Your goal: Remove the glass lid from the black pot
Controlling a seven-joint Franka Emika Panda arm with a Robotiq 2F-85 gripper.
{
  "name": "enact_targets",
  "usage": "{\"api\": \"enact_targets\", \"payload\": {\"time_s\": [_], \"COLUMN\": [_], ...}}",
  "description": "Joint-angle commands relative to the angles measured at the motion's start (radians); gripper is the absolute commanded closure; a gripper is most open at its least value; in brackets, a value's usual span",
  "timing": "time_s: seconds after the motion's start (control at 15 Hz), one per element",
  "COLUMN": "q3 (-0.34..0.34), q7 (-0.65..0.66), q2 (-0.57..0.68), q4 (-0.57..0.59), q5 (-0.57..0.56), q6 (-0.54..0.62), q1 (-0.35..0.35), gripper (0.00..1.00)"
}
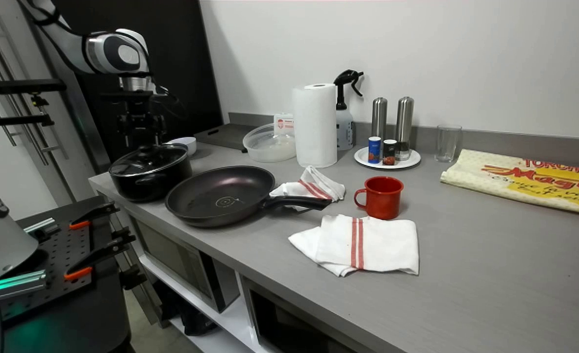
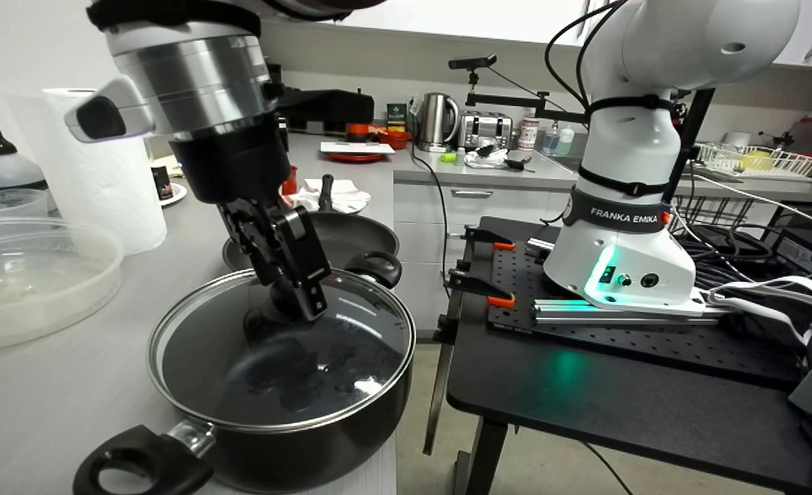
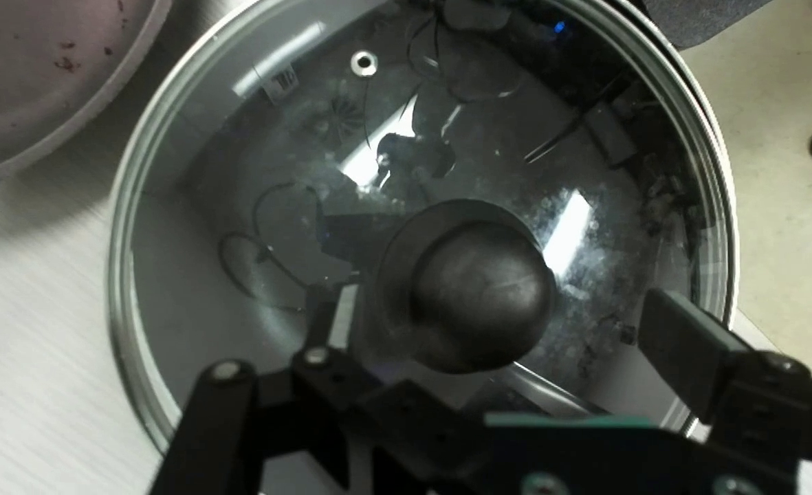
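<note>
The glass lid lies on the black pot, its rim seated all round as far as I see. Both also show in an exterior view, the lid above the pot. In the wrist view the lid fills the middle, with its dark round knob in front of me. My gripper is open, one finger to each side of the knob, with a gap visible on both sides. The gripper also shows low over the lid in both exterior views. One finger partly hides the knob there.
The black frying pan stands right beside the pot, its handle pointing away. A clear plastic bowl and a paper towel roll stand toward the wall. A pot handle sticks out. The counter's front edge runs close by the pot.
</note>
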Motion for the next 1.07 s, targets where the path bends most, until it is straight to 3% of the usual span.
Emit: {"api": "enact_targets", "payload": {"time_s": [0.0,0.07,0.13,0.27,0.6,1.0], "q3": [0.005,0.004,0.004,0.005,0.006,0.007], "q7": [-0.021,-0.022,-0.023,-0.024,-0.025,-0.022], "q2": [0.020,0.022,0.022,0.021,0.013,0.000], "q4": [0.016,0.016,0.015,0.014,0.016,0.010], "q5": [-0.003,-0.002,-0.001,0.002,0.007,0.010], "q6": [0.018,0.019,0.020,0.020,0.024,0.021], "q1": [-0.006,-0.007,-0.008,-0.010,-0.015,-0.015], "gripper": [0.00,0.00,0.25,0.32,0.71,0.75]}}
